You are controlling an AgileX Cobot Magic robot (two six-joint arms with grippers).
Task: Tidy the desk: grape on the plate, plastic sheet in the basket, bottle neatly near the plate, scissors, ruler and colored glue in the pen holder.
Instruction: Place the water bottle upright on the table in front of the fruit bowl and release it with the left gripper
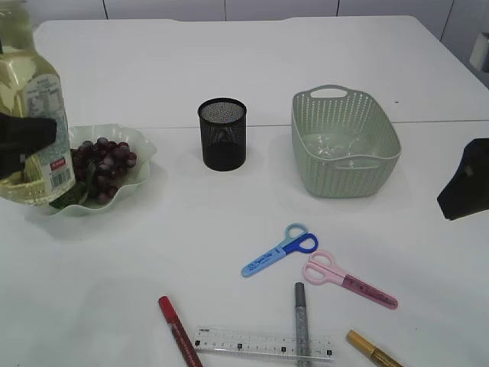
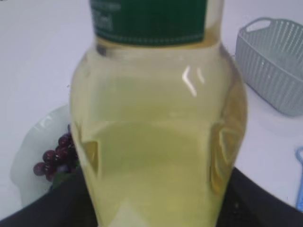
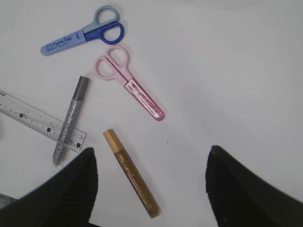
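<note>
My left gripper [image 1: 24,139] is shut on the bottle [image 1: 29,115], a tall clear bottle of yellow liquid held upright at the left edge of the plate [image 1: 141,172]. The bottle [image 2: 156,142] fills the left wrist view. Dark grapes [image 1: 103,164] lie on the plate. Blue scissors [image 1: 280,250], pink scissors [image 1: 348,279], a clear ruler [image 1: 244,342] and red [image 1: 179,330], silver [image 1: 301,321] and gold [image 1: 374,350] glue pens lie on the near table. My right gripper [image 3: 151,189] hangs open above the gold glue [image 3: 132,172]. Something clear lies in the basket [image 1: 382,164].
The black mesh pen holder [image 1: 222,134] stands between the plate and the green basket. The table's back half is bare white. The ruler [image 3: 40,119] lies under the silver glue [image 3: 70,118], close to the table's near edge.
</note>
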